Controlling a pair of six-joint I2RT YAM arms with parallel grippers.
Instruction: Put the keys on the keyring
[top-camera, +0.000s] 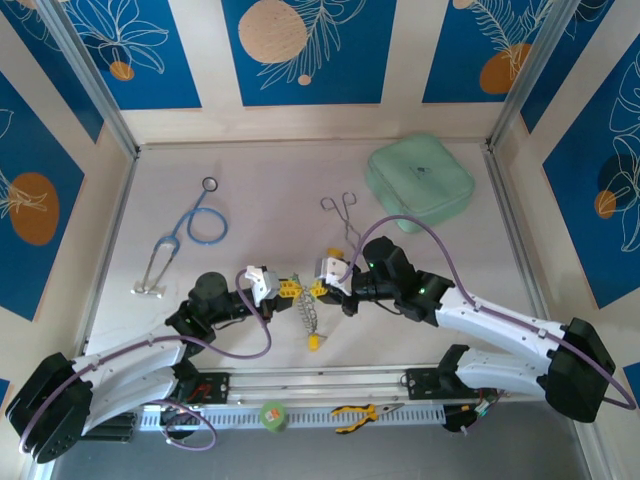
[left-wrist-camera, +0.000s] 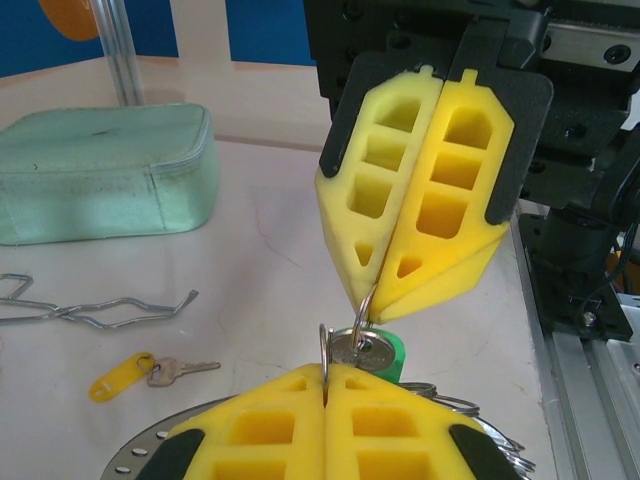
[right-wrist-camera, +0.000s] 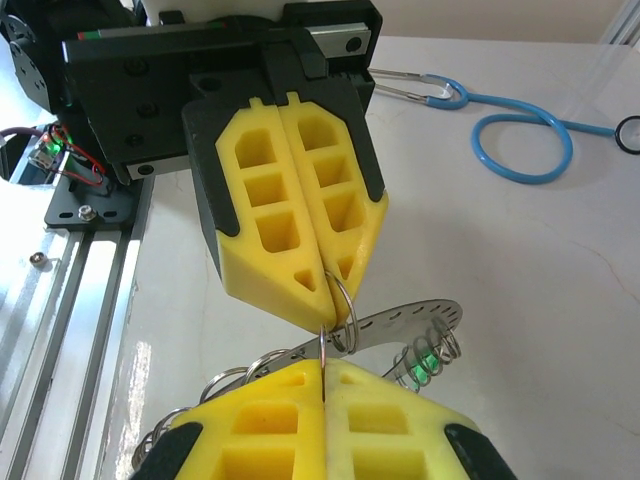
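L tool (left-wrist-camera: 327, 368) & R tool (right-wrist-camera: 323, 362) both clamped shut, tip to tip just above keyring (right-wrist-camera: 400, 322), pinching wire loops (right-wrist-camera: 340, 300); green key (left-wrist-camera: 390, 352) hangs there. Step, prob: threading it. Next: tiny twist w/o losing grip. Yellow key (left-wrist-camera: 150, 372) lies apart from keyring on desk (left-wrist-camera: 270, 270).

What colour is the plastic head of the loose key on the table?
Yellow; the key's head shows best in the left wrist view.

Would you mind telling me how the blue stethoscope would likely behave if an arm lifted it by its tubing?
Probably floppy: the stethoscope has thin blue tubing lying in a loose loop. Its metal ends would likely dangle and swing.
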